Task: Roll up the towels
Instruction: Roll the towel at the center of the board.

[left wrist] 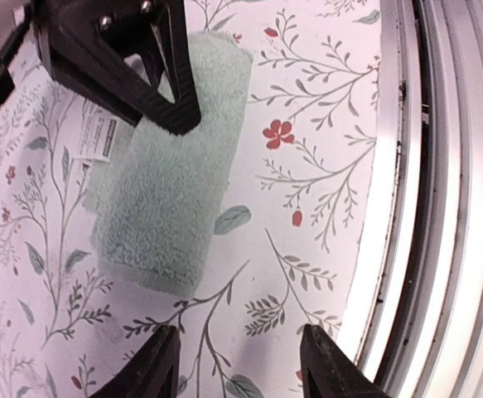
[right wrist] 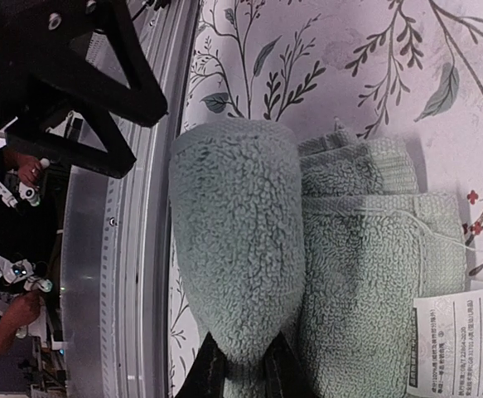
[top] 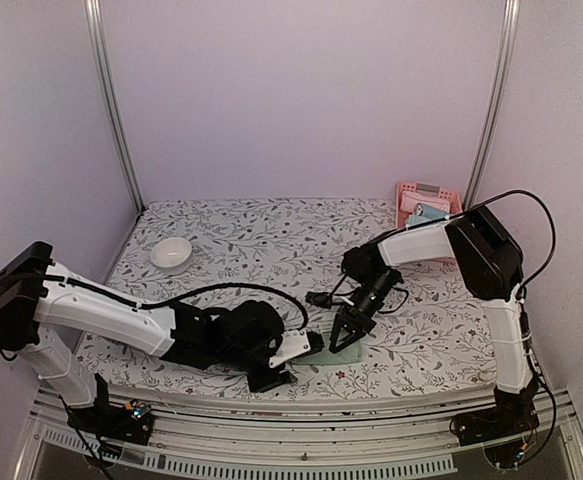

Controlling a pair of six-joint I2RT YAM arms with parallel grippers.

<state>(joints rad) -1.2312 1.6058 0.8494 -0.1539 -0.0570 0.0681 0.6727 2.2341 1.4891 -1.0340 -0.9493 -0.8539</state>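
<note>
One sage-green towel lies on the floral tablecloth, just beside the metal rail at the table's near edge. It is partly rolled: one fat roll on the rail side, flat folded layers on the side away from the rail. One white care label sticks out at the flat edge, farthest from the rail.

There are two grippers. The right gripper is down on the towel, its two fingers pinched tight on one end of the roll; terry bunches between them. The left gripper hovers just above the cloth beside the rail, near the towel's other end and not touching it. Its two fingers are spread wide with nothing between them.

One white bowl sits well apart from the rail, toward the back left, with nothing visible inside. One pink slatted basket stands farthest from the rail, at the back right by the wall. One light blue cloth shows inside it, too small to tell whether it is rolled or folded.
</note>
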